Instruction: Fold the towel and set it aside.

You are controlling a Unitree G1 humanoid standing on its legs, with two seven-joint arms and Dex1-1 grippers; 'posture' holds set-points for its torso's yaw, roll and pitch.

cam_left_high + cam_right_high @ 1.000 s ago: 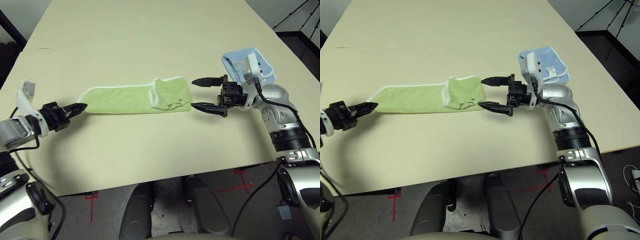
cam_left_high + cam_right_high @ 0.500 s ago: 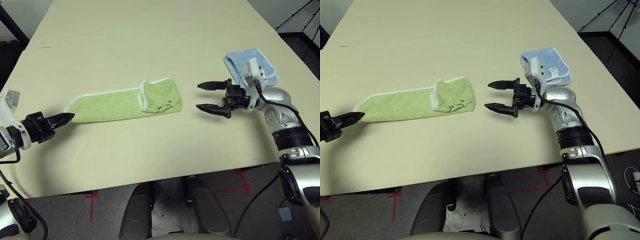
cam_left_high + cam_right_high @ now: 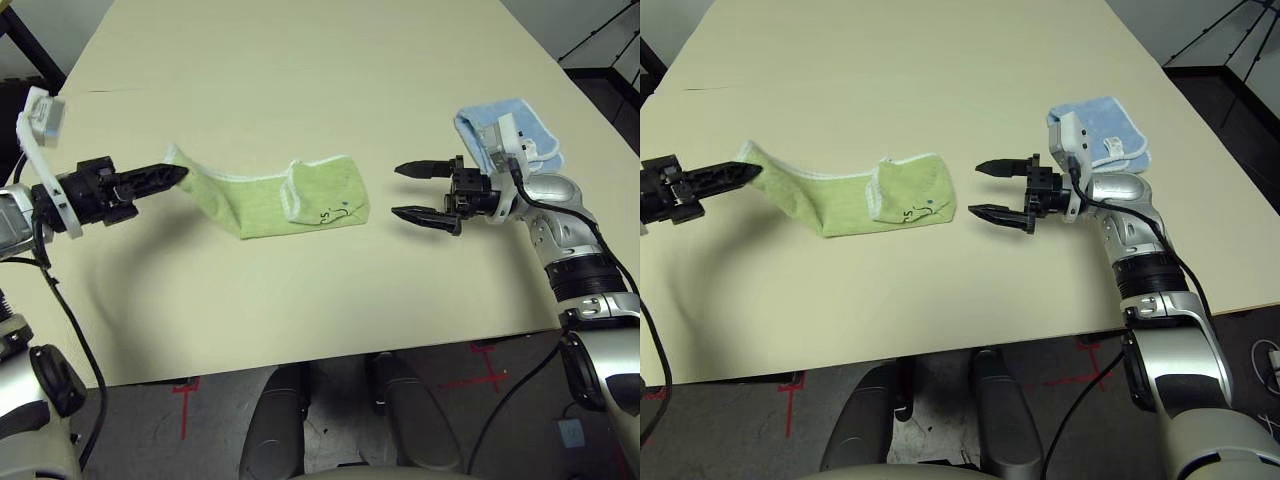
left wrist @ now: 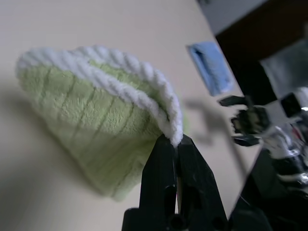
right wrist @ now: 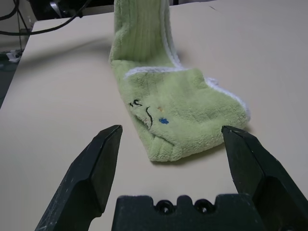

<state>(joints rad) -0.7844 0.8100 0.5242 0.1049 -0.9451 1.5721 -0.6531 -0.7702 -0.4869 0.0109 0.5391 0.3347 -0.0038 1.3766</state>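
Towel, light green with white edging, lies on the beige table as a long strip folded lengthwise. Nearest the right gripper, its right end rests flat, doubled over on itself, with a small stitched logo facing up. From that end the strip runs leftward and rises off the surface, its far corner hanging in the air.

Left of the towel, the left gripper has its two black fingers pinched together on that raised corner, right at the white edging.

Right of the towel's flat end, the right gripper hovers level with its fingers spread wide, pointing at the fold, near it but not touching.

Beyond the right gripper, farther from the towel, a folded light-blue cloth lies on the table.
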